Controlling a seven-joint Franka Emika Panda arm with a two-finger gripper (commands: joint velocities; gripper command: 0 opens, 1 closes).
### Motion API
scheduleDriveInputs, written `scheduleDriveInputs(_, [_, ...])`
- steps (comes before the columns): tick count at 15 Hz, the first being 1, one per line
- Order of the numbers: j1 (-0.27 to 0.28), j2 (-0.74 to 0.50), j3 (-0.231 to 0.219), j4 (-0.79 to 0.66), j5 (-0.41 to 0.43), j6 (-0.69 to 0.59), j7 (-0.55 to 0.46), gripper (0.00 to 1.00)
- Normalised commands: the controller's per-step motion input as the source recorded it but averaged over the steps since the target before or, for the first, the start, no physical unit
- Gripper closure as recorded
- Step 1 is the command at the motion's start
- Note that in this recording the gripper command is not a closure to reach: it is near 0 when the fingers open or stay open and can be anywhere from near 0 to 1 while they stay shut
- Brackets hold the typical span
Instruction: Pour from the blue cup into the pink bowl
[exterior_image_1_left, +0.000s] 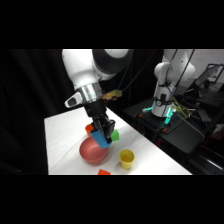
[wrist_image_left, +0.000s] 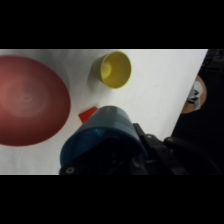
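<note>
Cup-to-bowl offset decides the pour: the end effector is clamped on the blue cup, tilted above the worktop, with the pink bowl just below and beside it, toward the cup's mouth.

Yellow cup upright on white table, empty inside in wrist view. Small orange-red piece near it at front edge. Green object behind, partly hidden.
</note>
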Motion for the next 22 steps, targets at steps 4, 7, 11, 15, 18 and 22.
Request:
scheduleDriveInputs(4, [-0.278, 0.32, 0.026, 0.52, 0.425, -0.71, -0.54, 0.07])
scheduleDriveInputs(7, [-0.182, 0.31, -0.040, 0.50, 0.385, -0.73, -0.41, 0.07])
scheduleDriveInputs(11, [-0.141, 0.36, -0.070, 0.52, 0.371, -0.74, -0.30, 0.07])
scheduleDriveInputs(15, [-0.121, 0.39, -0.055, 0.53, 0.401, -0.71, -0.16, 0.07])
scheduleDriveInputs(18, [-0.073, 0.28, -0.045, 0.39, 0.415, -0.58, -0.06, 0.07])
scheduleDriveInputs(22, [0.129, -0.17, -0.200, -0.01, 0.091, -0.01, -0.02, 0.08])
